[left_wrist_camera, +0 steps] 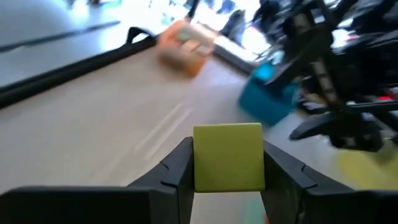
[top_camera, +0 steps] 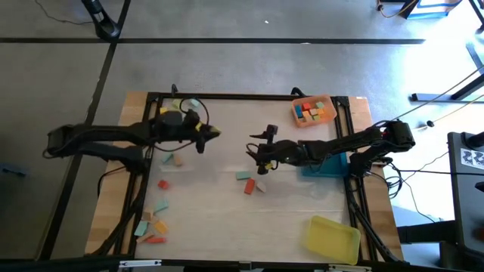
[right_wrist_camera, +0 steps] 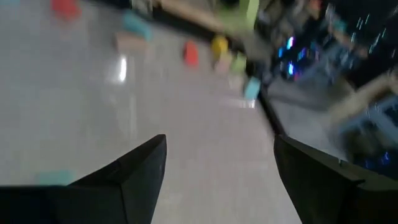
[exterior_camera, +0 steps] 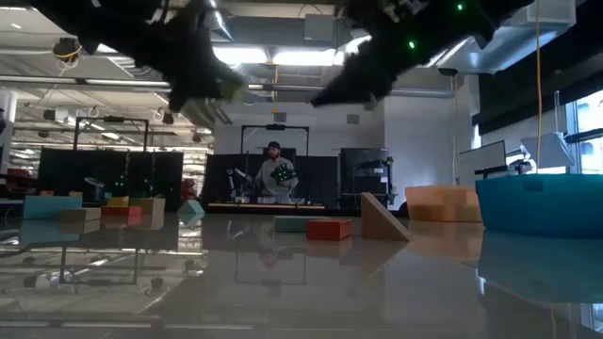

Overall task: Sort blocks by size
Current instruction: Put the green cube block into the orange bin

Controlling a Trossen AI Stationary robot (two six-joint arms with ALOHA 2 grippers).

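Left gripper [left_wrist_camera: 227,180] pinches a yellow block [left_wrist_camera: 227,155], up off the bench [top_camera: 219,219] at upper left of the high view. The orange tray [top_camera: 314,110] lies right of it, upper right. Right gripper [top_camera: 257,155] hangs spread, empty, at centre over loose blocks [top_camera: 248,181]. Block's underside is hidden.

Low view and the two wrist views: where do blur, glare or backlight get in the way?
Low view: ceiling lights backlight both arms into dark shapes, and the glossy table mirrors the blocks. Left wrist view: the yellow-green block between the fingers is sharp, the orange tray smeared. Right wrist view: motion-blurred throughout, table glare.
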